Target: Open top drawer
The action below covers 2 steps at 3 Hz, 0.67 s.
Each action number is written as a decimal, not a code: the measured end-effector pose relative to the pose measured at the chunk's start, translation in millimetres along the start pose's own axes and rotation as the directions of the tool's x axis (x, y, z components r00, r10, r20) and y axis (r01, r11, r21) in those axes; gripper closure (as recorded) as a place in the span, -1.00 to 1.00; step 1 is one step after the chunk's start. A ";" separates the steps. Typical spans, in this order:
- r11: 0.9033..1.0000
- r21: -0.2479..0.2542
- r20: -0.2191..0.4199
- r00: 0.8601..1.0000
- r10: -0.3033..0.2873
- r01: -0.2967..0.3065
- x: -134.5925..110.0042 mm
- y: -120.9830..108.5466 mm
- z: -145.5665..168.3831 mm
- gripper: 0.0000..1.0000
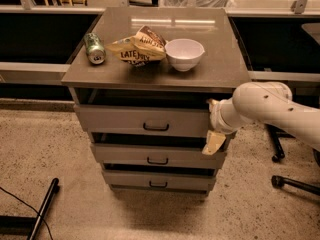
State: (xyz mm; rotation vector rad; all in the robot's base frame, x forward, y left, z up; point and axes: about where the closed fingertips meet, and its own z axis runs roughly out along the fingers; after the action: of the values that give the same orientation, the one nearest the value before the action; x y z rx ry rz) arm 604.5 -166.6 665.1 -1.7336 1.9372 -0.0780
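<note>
The top drawer (125, 121) is the wide grey front just under the cabinet top, with a small dark bar handle (156, 127) at its middle. A dark gap shows above its front panel. Two narrower-looking grey drawers sit below it (150, 156) (155, 180). My gripper (213, 124), on a white arm (270, 109) coming in from the right, is at the right end of the top drawer's front, well right of the handle. Its two cream fingers stand apart, one above the other, with nothing between them.
On the cabinet top (220, 69) lie a green can (94, 48) on its side, a yellow chip bag (136, 48) and a white bowl (184, 53). Chair legs with casters (280, 181) stand to the right. A dark pole (42, 209) lies on the floor at lower left.
</note>
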 end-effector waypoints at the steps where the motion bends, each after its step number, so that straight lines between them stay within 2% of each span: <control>1: 1.000 -0.019 -0.013 1.000 0.006 -0.006 6.5 -3.6 4.2 -1.00; 2: 0.999 -0.053 -0.017 1.000 0.006 -0.007 10.9 -1.5 7.8 -0.82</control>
State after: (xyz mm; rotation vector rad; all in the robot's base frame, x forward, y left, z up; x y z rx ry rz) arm 608.8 -174.7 655.2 -1.7659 1.9737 -0.0400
